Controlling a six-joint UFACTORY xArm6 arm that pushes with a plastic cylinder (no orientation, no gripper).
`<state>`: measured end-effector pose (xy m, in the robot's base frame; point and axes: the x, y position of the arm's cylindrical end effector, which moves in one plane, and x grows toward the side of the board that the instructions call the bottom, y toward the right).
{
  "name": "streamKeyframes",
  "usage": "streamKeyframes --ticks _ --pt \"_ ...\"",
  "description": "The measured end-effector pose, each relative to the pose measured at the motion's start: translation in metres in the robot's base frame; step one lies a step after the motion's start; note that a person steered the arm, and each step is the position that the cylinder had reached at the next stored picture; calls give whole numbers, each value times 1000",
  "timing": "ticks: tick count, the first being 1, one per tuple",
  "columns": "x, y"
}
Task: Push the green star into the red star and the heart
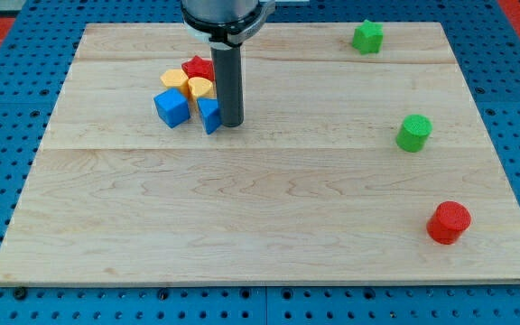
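Observation:
The green star (366,36) lies near the view's top right, far from the cluster. The red star (197,67) sits at the top of a cluster at the view's upper left. Just below it is a yellow heart (199,88), with a yellow hexagon-like block (173,79) to its left. A blue cube (171,107) and a second blue block (209,116) sit at the cluster's bottom. My tip (231,124) stands just right of the second blue block, touching or nearly touching it, and below right of the heart.
A green cylinder (413,133) sits at the view's right. A red cylinder (448,222) sits at the lower right. The wooden board (269,208) lies on a blue pegboard surround.

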<state>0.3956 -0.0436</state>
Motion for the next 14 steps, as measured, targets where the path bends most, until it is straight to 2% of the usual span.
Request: streamKeyframes --ticks 2,4,6,8,9,10,11,12,13,14 --pt "-3 1" --pt "-54 150" --pt "-143 236" --pt "-178 234" --pt "-191 265" --pt "-204 255" --pt "-192 208" --pt "-156 141" --pt "-153 125" --pt "-176 147"
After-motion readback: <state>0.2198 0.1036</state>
